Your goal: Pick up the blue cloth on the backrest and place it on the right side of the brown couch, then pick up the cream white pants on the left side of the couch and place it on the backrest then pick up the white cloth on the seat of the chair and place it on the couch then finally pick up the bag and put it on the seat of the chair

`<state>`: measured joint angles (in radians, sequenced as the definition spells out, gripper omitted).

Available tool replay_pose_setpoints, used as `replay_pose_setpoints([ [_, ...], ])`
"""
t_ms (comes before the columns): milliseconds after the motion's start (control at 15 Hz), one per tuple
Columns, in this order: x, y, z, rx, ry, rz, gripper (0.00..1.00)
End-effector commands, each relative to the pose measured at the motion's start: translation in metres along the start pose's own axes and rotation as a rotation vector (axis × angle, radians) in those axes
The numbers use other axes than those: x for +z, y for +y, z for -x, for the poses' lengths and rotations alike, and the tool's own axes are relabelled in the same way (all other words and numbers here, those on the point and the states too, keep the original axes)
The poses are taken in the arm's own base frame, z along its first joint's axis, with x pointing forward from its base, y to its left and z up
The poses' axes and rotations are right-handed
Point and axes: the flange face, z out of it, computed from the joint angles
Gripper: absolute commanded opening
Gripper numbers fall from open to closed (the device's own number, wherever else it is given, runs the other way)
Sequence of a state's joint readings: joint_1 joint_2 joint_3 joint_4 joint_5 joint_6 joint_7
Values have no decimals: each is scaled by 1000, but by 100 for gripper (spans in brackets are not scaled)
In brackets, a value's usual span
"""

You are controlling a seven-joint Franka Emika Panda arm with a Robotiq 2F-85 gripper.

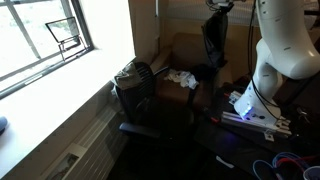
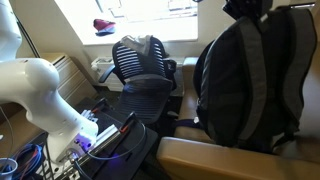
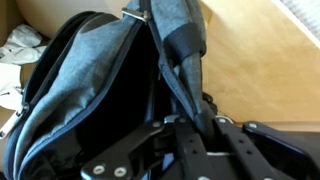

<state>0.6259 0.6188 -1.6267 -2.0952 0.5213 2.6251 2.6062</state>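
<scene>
Wrist view: gripper (image 3: 197, 120) clamped on bag (image 3: 85, 95) strap | exterior view: bag (image 1: 214, 35) hangs near brown couch (image 1: 185, 52)

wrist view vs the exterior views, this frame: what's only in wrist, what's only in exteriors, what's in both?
Wrist only: a close look at the gripper closed on the strap of the bag.
Exteriors only: the chair with a pale garment over its backrest, the window, and the white arm.
Both: the bag hanging from the gripper, the brown couch, and the white cloth lying on it.
</scene>
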Motion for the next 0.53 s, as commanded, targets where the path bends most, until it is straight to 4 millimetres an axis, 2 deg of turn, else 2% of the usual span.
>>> replay_pose_setpoints([
  [0,-60,45,9,-165,-113,0,4],
  [133,-93,74,5,-254,-168,46,4],
  [267,-118,103,-11,-355,-224,79,4],
  [333,-125,116,-25,-401,-252,92,4],
  [400,-122,127,-43,-450,-277,99,4],
  [467,-118,122,-15,-388,-220,126,16],
])
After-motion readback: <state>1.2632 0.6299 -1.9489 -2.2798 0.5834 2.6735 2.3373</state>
